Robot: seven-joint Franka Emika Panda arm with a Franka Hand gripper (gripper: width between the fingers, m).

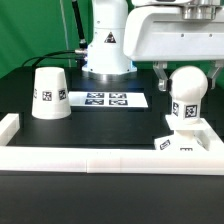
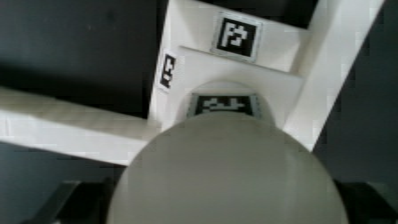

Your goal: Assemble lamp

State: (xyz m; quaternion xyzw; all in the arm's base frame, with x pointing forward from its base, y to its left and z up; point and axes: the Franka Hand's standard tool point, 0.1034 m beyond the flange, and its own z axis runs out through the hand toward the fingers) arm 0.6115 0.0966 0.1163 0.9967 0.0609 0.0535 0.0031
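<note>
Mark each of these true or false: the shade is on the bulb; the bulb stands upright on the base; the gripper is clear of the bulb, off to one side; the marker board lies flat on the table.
1. The shade is on the bulb. False: it stands on the table by itself, wide end down, at the exterior view's left.
2. The bulb stands upright on the base. True.
3. The gripper is clear of the bulb, off to one side. False: it is over the bulb, with a finger either side of the round head.
4. The marker board lies flat on the table. True: it lies between shade and bulb.
</note>
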